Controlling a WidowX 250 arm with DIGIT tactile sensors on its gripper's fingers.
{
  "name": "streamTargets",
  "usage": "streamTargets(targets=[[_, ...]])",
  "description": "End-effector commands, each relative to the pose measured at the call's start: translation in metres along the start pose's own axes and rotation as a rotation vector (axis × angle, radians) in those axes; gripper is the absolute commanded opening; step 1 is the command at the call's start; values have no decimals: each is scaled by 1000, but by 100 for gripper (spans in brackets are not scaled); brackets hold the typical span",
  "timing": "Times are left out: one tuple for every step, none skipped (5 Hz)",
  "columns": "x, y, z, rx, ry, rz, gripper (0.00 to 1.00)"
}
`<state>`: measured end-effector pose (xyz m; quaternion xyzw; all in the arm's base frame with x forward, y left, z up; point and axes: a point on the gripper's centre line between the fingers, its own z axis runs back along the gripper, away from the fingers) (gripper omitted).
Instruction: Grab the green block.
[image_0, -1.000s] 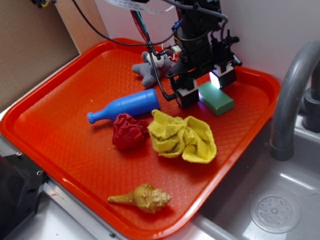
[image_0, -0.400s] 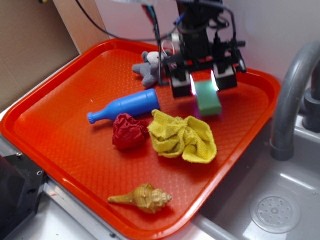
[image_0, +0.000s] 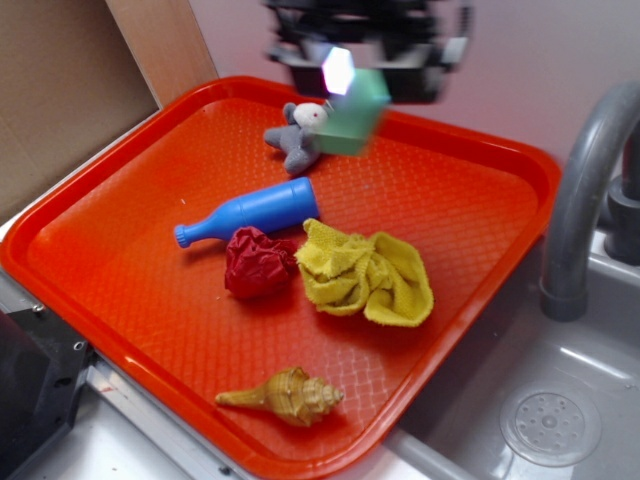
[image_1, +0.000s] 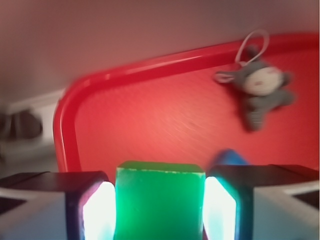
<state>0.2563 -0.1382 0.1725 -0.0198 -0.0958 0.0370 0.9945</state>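
The green block (image_0: 352, 113) hangs in the air above the back of the orange tray (image_0: 120, 270), clamped between the fingers of my gripper (image_0: 355, 75), which is shut on it and blurred with motion at the top of the exterior view. In the wrist view the green block (image_1: 160, 202) fills the gap between the two glowing pads (image_1: 99, 212), touching both, and my gripper (image_1: 159, 210) is well above the tray floor (image_1: 150, 120).
On the tray lie a grey plush mouse (image_0: 297, 132) at the back, a blue bottle (image_0: 250, 213), a crumpled red ball (image_0: 258, 262), a yellow cloth (image_0: 367, 272) and a seashell (image_0: 285, 395). A sink with a grey faucet (image_0: 580, 190) borders the right side.
My gripper closed on the green block where it lay on the tray, then lifted it up and to the left, toward the mouse. Everything else stayed put.
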Motion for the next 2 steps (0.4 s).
streamTargets(targets=[[-1, 72, 85, -16, -8, -49, 0], [4, 78, 83, 53, -39, -10, 0]])
